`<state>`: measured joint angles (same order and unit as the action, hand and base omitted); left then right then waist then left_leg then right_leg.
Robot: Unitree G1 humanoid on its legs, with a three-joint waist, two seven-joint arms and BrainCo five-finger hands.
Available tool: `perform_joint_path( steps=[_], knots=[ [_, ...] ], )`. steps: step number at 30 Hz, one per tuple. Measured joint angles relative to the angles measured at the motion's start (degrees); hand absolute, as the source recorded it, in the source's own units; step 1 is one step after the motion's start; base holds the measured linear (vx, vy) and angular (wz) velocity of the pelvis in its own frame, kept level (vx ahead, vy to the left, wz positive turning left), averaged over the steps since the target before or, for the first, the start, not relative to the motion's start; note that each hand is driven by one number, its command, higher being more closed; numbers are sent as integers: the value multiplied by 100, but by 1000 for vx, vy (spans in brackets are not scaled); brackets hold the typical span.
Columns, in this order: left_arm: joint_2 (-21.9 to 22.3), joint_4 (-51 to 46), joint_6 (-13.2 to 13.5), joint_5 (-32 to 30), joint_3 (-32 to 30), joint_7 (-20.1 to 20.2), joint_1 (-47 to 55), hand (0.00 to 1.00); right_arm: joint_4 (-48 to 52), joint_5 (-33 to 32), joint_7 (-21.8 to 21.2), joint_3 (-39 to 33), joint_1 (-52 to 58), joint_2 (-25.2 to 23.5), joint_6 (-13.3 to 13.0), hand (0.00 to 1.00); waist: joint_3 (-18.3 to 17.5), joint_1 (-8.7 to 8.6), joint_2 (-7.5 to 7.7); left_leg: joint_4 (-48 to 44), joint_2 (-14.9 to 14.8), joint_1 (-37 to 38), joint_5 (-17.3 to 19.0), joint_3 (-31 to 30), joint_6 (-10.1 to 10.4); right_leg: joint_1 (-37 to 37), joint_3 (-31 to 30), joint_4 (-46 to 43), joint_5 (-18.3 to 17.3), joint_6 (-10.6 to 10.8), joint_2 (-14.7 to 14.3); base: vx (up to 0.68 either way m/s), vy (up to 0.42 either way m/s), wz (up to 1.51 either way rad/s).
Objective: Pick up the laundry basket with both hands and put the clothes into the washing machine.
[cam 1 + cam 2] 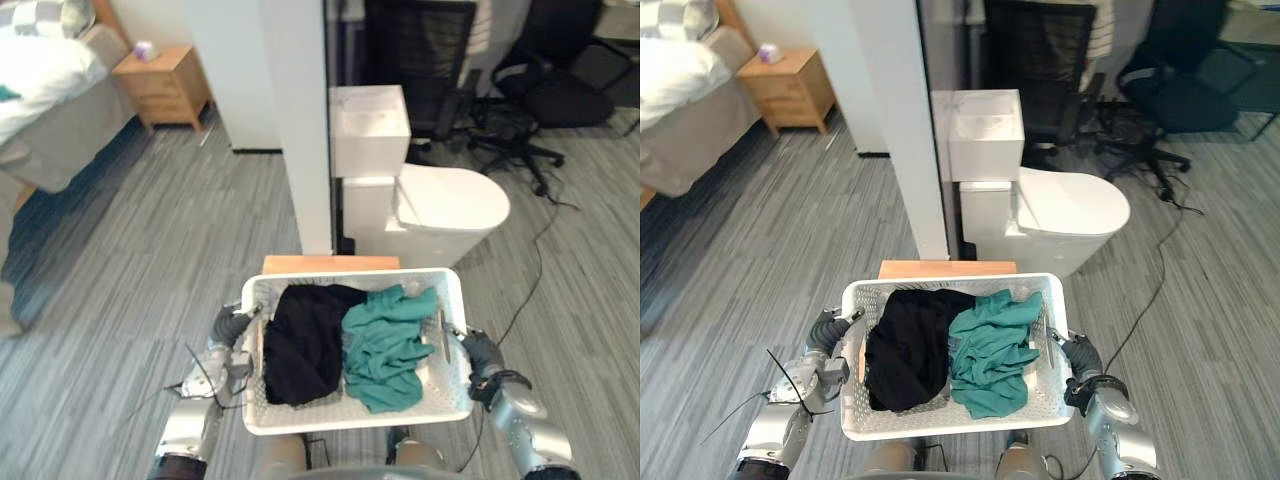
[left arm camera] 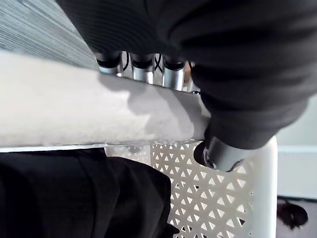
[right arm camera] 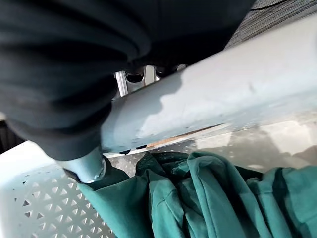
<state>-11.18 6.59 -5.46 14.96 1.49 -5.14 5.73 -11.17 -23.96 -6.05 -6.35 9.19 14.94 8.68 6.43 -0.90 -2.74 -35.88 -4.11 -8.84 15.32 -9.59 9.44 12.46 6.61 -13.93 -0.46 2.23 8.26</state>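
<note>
The white basket (image 1: 300,421) sits between the robot's two hands, right in front of it, over the grey plank floor (image 1: 150,260). The left hand (image 1: 232,325) is clamped on the basket's left rim; up close its fingers (image 2: 142,72) hook under the rim while the thumb (image 2: 223,153) presses on the inner side against the mesh wall. The right hand (image 1: 478,350) grips the right rim the same way, fingers (image 3: 131,77) curled beneath and thumb (image 3: 89,166) down inside, touching the teal garment (image 1: 390,345). That garment lies crumpled in the right half of the basket, and a black garment (image 1: 305,340) fills the left half; the two touch in the middle. Just beyond the far rim there is a wooden board (image 1: 330,264), then a white pillar (image 1: 295,120) and a white toilet (image 1: 450,205). A bed (image 1: 50,90) and a nightstand (image 1: 165,85) stand far off to the left, and office chairs (image 1: 540,90) far off to the right.
</note>
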Motion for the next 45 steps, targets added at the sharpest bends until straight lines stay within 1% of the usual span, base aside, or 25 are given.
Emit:
perform_joint_path(
  steps=[2,3,4,5,6,7,8,10,11,12,15,17,19,20,23,25,27,28,29,30,31,32,33,35,45],
  knots=[
    [79,-66,116,-63,0,8,-34,100,233,-2,-20,-214,155,-141,-66,100,-47,-136,-120,425,11,146,551,-119,-85,355,-325,6,208,29,-123,-208,320,-99],
    [79,-65,131,-126,0,17,-124,100,339,1,-21,-363,229,-337,-87,100,-3,-185,-70,690,108,165,780,52,-416,557,-613,95,433,143,-104,-258,281,-113],
    [76,-61,136,-237,-33,16,-151,100,383,13,-20,-502,339,-572,-88,100,137,-170,170,683,276,152,743,388,-462,560,-983,379,699,170,-28,-282,267,-124],
    [85,-25,133,-310,-29,33,-152,100,437,39,-21,-529,508,-639,-88,100,164,-187,251,652,374,114,705,566,-593,553,-1153,622,739,170,16,-242,204,-99],
    [86,-14,128,-385,-7,74,-155,100,498,58,-22,-528,630,-669,-87,100,176,-204,276,633,443,72,663,659,-666,553,-1207,749,667,123,64,-217,218,-66],
    [125,-7,128,-498,7,152,-167,100,559,103,-22,-562,767,-726,-87,100,241,-267,203,709,474,-1,480,871,-976,608,-1095,826,117,-67,138,-247,258,-48],
    [142,1,129,-550,-9,144,-181,100,561,116,-19,-564,763,-754,-86,100,297,-300,157,777,440,-18,400,1033,-1107,713,-910,641,68,1,191,-242,256,-65],
    [223,69,100,-612,-255,149,-172,100,550,210,-23,-468,741,-789,-76,100,408,-115,50,1129,376,175,160,1703,-1340,1018,312,-1166,-167,-329,461,-181,223,-124],
    [238,70,96,-612,-331,150,-151,100,510,219,-25,-419,708,-789,-74,100,422,-54,25,1239,343,261,107,1877,-1370,913,616,-1568,-330,-441,520,-153,177,-158],
    [270,65,100,-616,-478,148,-142,100,408,224,-43,-318,593,-794,-75,100,434,40,-24,1379,283,368,33,2188,-1419,630,1075,-2146,-701,-488,624,-110,67,-117],
    [281,30,112,-615,-878,138,-114,100,-11,275,-47,-52,-8,-798,-78,100,417,253,-6,1448,82,337,-14,2980,-1419,-151,1709,-2706,-1336,-419,1023,-169,-6,-165],
    [258,-15,139,-612,-1088,125,-45,100,-400,385,-42,100,-483,-800,-84,100,341,423,49,1382,-167,159,-40,3636,-1375,-728,1881,-2480,-1410,-276,1446,-189,-109,-159],
    [238,-24,174,-610,-1119,120,-43,100,-503,421,-37,171,-645,-762,-94,100,228,533,157,1286,-370,-89,-103,4043,-1268,-1008,1826,-1685,-1209,-51,1612,-140,-226,-132],
    [158,-22,187,-610,-1117,112,-54,100,-557,437,-35,204,-742,-760,-94,100,163,541,247,1098,-569,-321,-130,4260,-1222,-1108,1671,-916,-786,133,1581,-135,-302,-128],
    [288,-19,191,-612,-1061,96,-23,100,-556,437,-27,204,-749,-584,-100,100,87,582,212,983,-1125,-409,-296,4746,-949,-1028,1428,-40,-689,734,974,-96,-324,-119],
    [407,-10,191,-619,-963,94,11,100,-556,439,-27,206,-599,-496,-100,100,45,525,274,1151,-1344,-149,-434,5071,-735,-1124,1266,391,-666,772,696,-28,-287,-115],
    [609,-11,191,-671,-898,-6,152,100,-537,505,-27,165,-409,-468,-116,100,1,276,294,1433,-1562,323,-655,5340,-515,-1232,924,490,-643,734,352,22,-223,-90],
    [666,-15,192,-673,-891,-26,202,100,-537,535,-26,165,-373,-450,-115,100,-12,208,284,1518,-1608,437,-729,5351,-513,-1211,826,381,-643,732,277,-7,-273,-120],
    [843,-32,194,-720,-894,-105,289,100,-526,648,-26,164,-364,-375,-132,100,12,158,116,1543,-1908,655,-872,4949,-613,-680,493,-409,-722,626,28,-21,-187,-117],
    [914,-45,197,-729,-897,-135,335,100,-507,676,-25,165,-335,-377,-141,100,-18,176,30,1421,-2049,649,-880,4664,-624,-731,414,109,-924,572,-171,-78,-375,-163],
    [864,-168,234,-743,-1007,-156,414,100,-347,777,-7,180,-295,-538,-139,100,-61,200,223,1016,-2044,485,-780,3896,-758,-970,247,1129,-149,172,-358,-76,-266,-104],
    [995,-180,221,-780,-1004,-190,432,100,-283,828,12,129,-250,-551,-155,100,-77,143,82,995,-2023,402,-551,3268,-565,-1033,232,1225,8,93,-447,-58,-248,-99],
    [1117,-278,226,-830,-917,-213,450,100,-261,875,42,-23,-229,-571,-191,100,-75,160,80,1037,-1670,344,-334,2572,-326,-1024,83,1227,13,70,-446,42,-44,-65],
    [1288,-431,229,-940,-712,-255,453,100,-201,937,135,-260,-231,-556,-223,100,-70,171,47,1210,-919,220,-193,1794,-370,-1034,-179,1198,14,69,-418,71,-20,-71],
    [1091,-806,232,-1168,-693,-259,498,100,105,1107,227,-388,168,-1151,-317,100,-53,180,12,1960,-577,737,-54,1745,-394,-1003,-534,1343,157,276,-327,-6,53,-17]
  ],
)
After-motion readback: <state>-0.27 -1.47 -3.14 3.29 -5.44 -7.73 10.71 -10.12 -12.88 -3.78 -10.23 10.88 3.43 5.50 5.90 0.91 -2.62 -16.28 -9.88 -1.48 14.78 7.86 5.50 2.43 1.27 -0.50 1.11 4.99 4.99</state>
